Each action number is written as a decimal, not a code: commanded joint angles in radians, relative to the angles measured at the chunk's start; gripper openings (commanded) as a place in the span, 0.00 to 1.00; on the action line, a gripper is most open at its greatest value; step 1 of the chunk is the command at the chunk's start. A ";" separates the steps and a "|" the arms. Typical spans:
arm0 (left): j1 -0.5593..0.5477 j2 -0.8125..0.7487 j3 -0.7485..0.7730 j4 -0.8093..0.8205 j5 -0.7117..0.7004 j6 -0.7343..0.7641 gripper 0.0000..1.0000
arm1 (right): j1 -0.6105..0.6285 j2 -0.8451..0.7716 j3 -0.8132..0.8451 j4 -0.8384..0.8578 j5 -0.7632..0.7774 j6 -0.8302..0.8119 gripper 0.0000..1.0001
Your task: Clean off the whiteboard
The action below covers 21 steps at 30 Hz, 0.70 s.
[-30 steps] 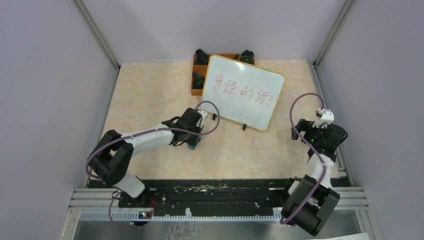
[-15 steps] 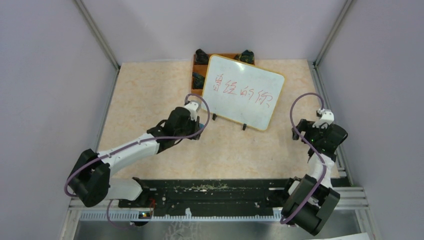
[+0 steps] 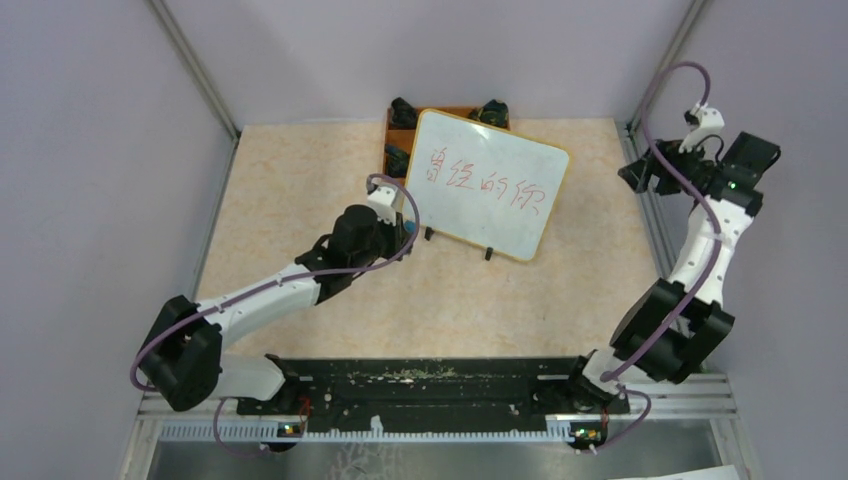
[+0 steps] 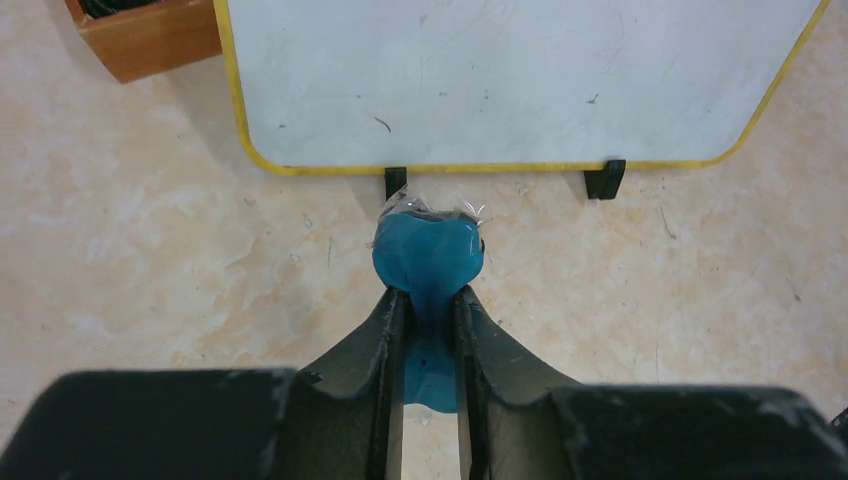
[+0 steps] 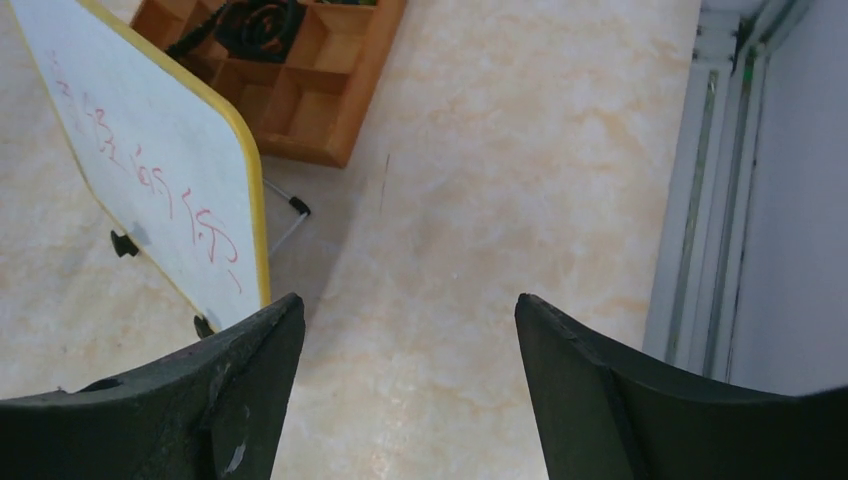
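Note:
The whiteboard stands tilted on small black feet at the back middle, with a yellow frame and red handwritten characters. My left gripper is at its lower left corner, shut on a blue eraser. In the left wrist view the eraser sits just below the whiteboard, in front of a black foot. My right gripper is raised at the far right, open and empty. In the right wrist view the whiteboard shows at a slant at the left of the right gripper.
An orange-brown compartment tray with black items stands behind the whiteboard; it also shows in the right wrist view and the left wrist view. A metal rail and purple walls bound the table on the right.
My left arm has stretched forward and carried the blue eraser up to the whiteboard's lower left corner. My right arm has lifted and swung from the near right to the far right.

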State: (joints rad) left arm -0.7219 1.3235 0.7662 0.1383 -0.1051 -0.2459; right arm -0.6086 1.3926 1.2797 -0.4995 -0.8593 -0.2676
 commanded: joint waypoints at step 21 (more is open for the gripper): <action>0.001 0.126 0.203 0.251 0.001 0.128 0.15 | 0.220 0.452 0.672 -0.610 -0.331 -0.291 0.63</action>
State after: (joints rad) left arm -0.7219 1.4353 0.9333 0.3561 -0.1249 -0.1410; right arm -0.3943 1.8118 1.8477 -1.0649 -1.0874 -0.5224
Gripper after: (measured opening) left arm 0.246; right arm 0.665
